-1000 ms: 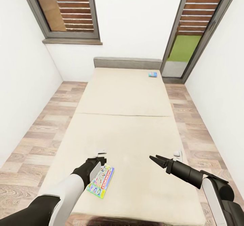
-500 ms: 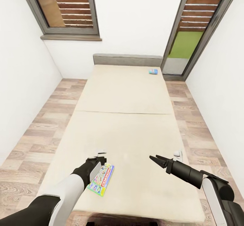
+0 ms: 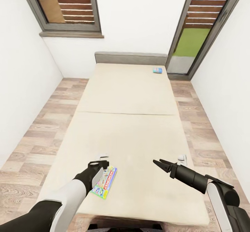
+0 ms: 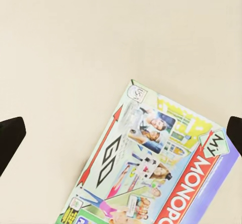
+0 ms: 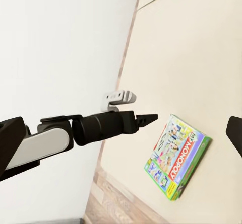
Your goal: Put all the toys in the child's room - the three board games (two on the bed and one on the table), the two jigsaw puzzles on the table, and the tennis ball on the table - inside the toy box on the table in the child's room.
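Note:
A bright yellow-green-red board game (image 3: 104, 182) lies flat on the cream bed (image 3: 128, 134) near its foot edge. My left gripper (image 3: 100, 172) hovers just above the box's left edge. In the left wrist view its black fingertips (image 4: 10, 141) stand far apart, open, over the box (image 4: 151, 168). The right wrist view shows the same box (image 5: 176, 156) beside the left gripper (image 5: 148, 117). My right gripper (image 3: 158, 162) hangs open over bare mattress to the right, holding nothing. A small blue board game (image 3: 157, 70) rests at the far right corner by the grey headboard (image 3: 130, 58).
Wood-look floor (image 3: 38, 138) runs along both sides of the bed, between it and the white walls. A shuttered window (image 3: 69, 6) is at the back left and a glass door (image 3: 198, 26) at the back right.
The whole picture has shifted: the bed and window sit higher, and more of the bed's foot edge shows, so the camera has moved. Both grippers keep their poses.

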Tool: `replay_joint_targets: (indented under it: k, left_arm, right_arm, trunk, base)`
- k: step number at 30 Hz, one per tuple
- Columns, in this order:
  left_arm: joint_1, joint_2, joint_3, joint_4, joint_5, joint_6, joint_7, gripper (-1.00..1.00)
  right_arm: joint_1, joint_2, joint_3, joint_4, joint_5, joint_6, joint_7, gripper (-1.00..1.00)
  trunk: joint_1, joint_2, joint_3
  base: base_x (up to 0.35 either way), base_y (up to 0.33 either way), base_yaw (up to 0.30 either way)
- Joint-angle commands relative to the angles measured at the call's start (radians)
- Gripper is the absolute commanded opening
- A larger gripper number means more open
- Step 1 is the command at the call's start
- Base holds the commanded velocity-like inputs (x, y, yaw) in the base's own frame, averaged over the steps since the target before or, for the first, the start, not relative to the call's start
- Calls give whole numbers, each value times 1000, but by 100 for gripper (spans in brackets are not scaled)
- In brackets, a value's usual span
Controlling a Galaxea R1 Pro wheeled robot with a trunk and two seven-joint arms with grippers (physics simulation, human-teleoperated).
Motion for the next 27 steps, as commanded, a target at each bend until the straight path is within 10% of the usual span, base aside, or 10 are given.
replay_joint_targets:
  k: [1,16,27]
  left_arm:
    - [0,0,-4,0,9,0,4,100]
    - [-1,0,-5,-51,12,7,-1,100]
    - [-2,0,-5,-342,15,285,-11,100]
  right_arm:
    - [-1,0,-1,0,-2,5,2,100]
    - [-1,-1,-3,1,-2,5,2,100]
    - [-1,-1,-3,1,-2,6,2,100]
  trunk:
    - [0,-2,-3]
    - [0,-2,-28]
    - [0,-2,-46]
  base:
    - [0,0,0]
    - [0,0,0]
    - [0,0,0]
